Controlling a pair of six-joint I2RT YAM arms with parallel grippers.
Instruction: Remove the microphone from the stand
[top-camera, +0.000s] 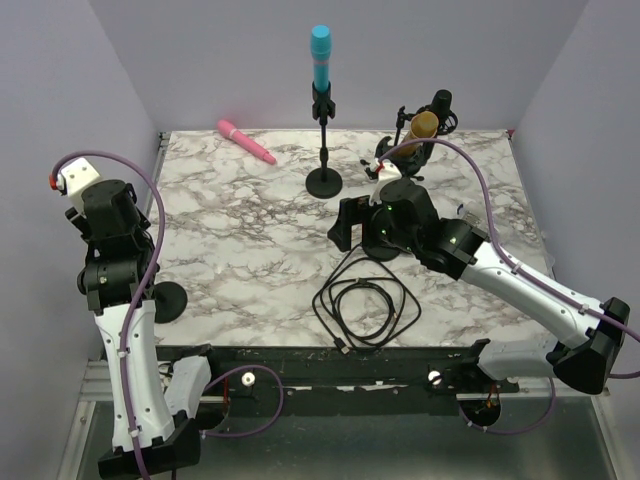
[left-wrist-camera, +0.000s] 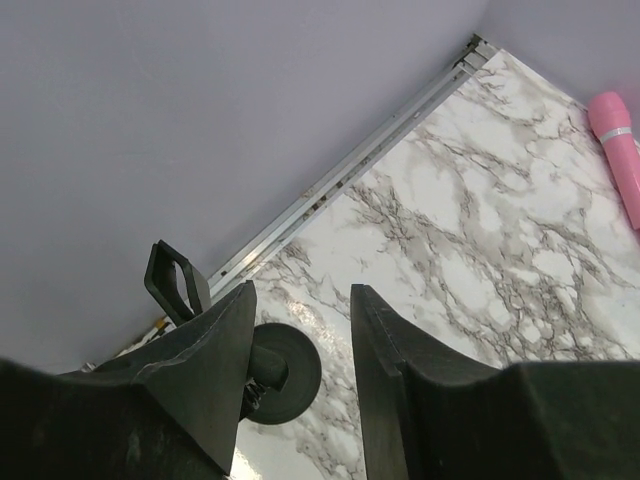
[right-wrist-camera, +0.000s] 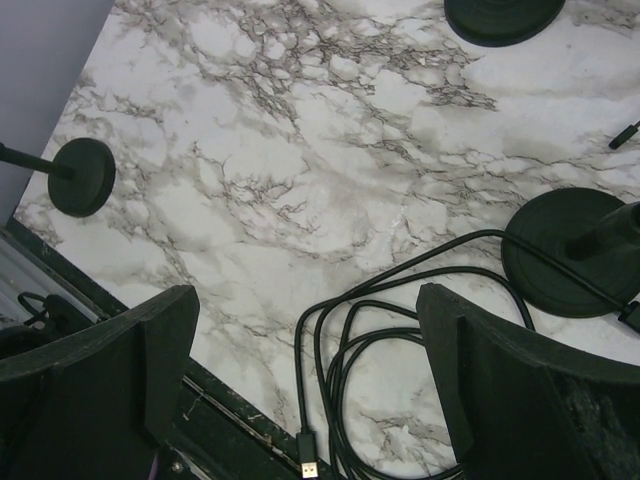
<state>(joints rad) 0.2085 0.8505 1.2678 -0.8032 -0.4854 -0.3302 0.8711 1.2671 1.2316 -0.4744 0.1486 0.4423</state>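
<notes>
- The blue mic stood in its stand at the far middle of the table, long axis vertical and head pointing up (the clip held its lower end).
- The left gripper hung over the table's left edge, fingers apart, holding nothing.
- The right gripper hovered near mid-table with its jaws wide apart, near the stand but not touching it.
- A pink mic lay flat at far left.

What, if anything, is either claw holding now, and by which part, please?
Nothing: left claw and right claw are both open and empty; the blue microphone sits in its stand.
</notes>
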